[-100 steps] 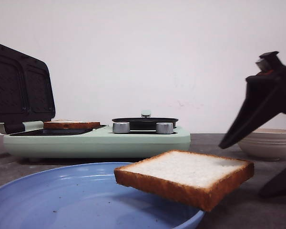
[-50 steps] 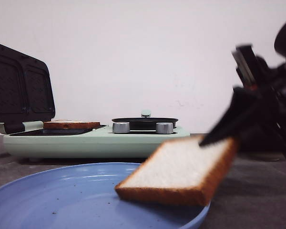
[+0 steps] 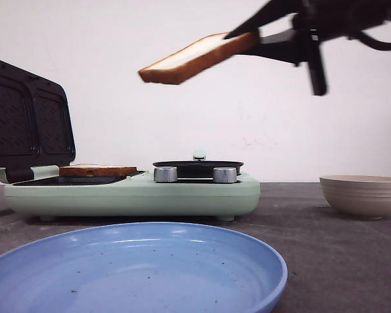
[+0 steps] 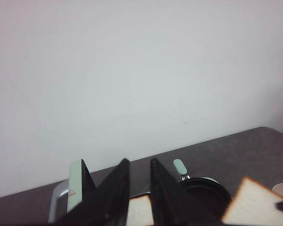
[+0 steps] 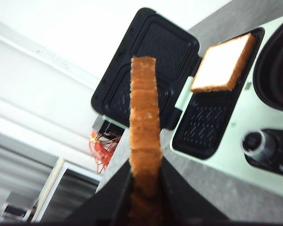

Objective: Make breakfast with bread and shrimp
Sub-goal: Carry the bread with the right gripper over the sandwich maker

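Bread slice (image 3: 194,59) held high in air, pinched at one edge by right gripper (image 3: 247,40), tilted, well above green sandwich maker (image 3: 133,192). In right wrist view, slice seen edge-on, squeezed between both fingers (image 5: 115,197). Second bread slice (image 3: 98,171) laid flat on open maker's plate, lid (image 3: 27,120) propped up. Left gripper (image 4: 139,197) seen with narrow gap between fingers, nothing held. Blue plate (image 3: 182,261) placed near camera. Beige bowl (image 3: 363,194) set at right. Shrimp not seen.

Matte black right gripper (image 3: 247,38) with long tapered fingers (image 5: 106,200), a black cable looping behind; equally black, wedge-shaped fingers (image 4: 108,197) on the left gripper (image 4: 137,197)
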### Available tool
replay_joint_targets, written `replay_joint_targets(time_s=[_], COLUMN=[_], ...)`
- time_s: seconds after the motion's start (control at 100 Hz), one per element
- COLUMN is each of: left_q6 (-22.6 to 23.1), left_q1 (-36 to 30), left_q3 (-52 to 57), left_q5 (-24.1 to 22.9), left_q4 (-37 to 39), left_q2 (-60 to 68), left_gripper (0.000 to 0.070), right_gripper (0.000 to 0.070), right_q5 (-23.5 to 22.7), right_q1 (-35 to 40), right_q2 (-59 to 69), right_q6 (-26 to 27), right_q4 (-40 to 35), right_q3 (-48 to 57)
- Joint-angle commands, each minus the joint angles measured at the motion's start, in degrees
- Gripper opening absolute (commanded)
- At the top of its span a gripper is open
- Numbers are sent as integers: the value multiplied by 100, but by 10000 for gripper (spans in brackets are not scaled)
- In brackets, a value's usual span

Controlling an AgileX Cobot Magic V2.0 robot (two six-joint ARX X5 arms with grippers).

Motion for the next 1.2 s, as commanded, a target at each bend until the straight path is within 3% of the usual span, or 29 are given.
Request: replay_joint_targets(time_s=[0.0,0.24,0.49,0.86,1.19], left_q6=[-33,-44,-219,-286,-278], left_q1=[-70,-262,-424,-573,-664], left_q3=[98,98,98,98,98], left_q5=[9,9,11,26,26], left_q4=[46,24,-125,-269,-260], left_q2=[46,46,24,-96,-116], left_gripper=[0,0,0,0,0], right_gripper=[1,1,1,1,1], right_q5=[337,1462,2164,3423,3624], right_q1=[264,1088,1563,1912,2192], right_q2=[293,1464,2774,3921,4345], right_q6=[114,332,748,2295,2647], right_q4=[52,70,72,76,162], right_q3=[372,1626,2892,3484,3630])
